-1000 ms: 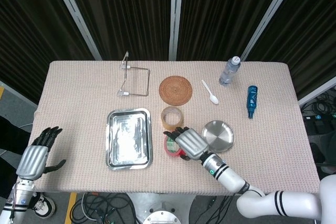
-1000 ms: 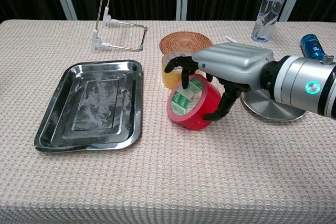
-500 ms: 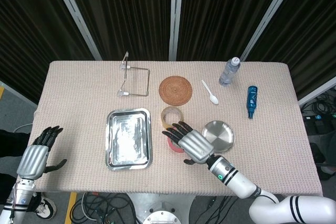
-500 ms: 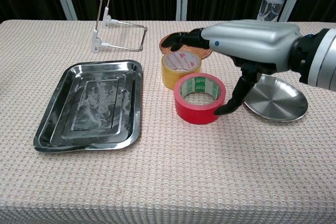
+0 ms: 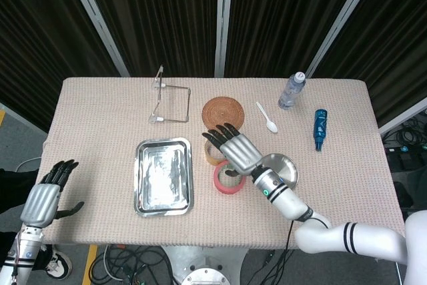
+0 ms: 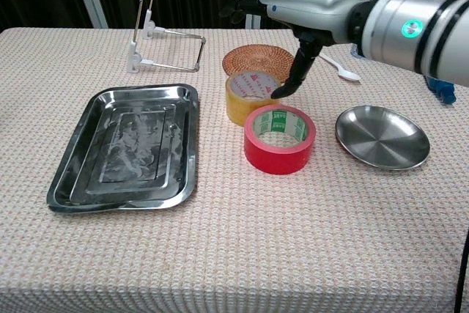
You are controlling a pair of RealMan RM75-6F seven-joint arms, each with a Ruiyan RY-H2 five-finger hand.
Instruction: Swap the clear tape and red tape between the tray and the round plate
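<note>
red tape (image 6: 279, 139) glossy ring flat on woven cloth, clear tape (image 6: 252, 96) beside, right hand (image 6: 311, 6) spread empty above

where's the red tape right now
In the chest view the red tape lies flat on the table between the tray and the round plate, in front of the clear tape.

Probably a lab test booth: cloth-covered table (image 5: 100, 108), black curtains (image 5: 160, 11), floor cables (image 5: 133, 258).

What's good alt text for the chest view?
The right hand hovers open above the clear tape, which sits on the table beside the red tape. An empty tray lies to their left, an empty round plate to their right.
</note>
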